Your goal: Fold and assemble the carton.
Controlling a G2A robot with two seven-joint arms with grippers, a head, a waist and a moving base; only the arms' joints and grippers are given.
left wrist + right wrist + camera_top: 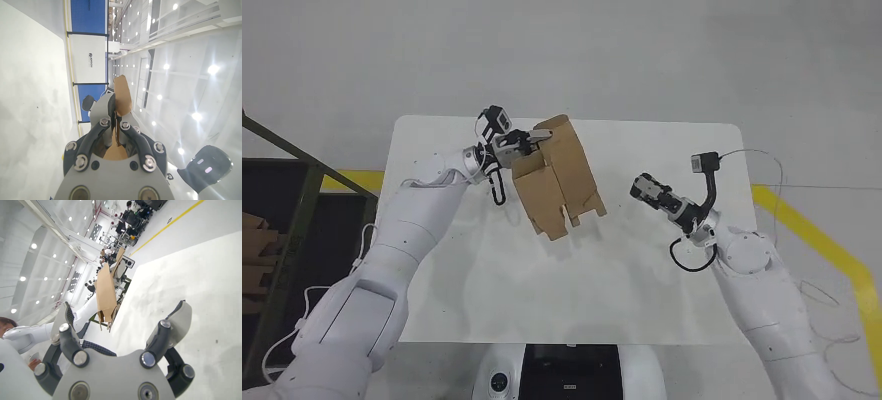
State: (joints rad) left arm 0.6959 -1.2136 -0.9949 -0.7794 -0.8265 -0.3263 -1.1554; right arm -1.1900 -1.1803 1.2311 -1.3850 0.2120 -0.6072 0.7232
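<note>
Over the white table (642,290): the right gripper (638,185) hangs nearest the robot, fingers spread wide, holding nothing.
Carton (560,180): brown, partly folded, tilted at mid-table, its flaps pointing toward the robot.
Left gripper (538,136): clamped on the carton's far edge.

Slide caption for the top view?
Left gripper clamps an edge of the carton; right gripper hovers open, apart from it.
</note>
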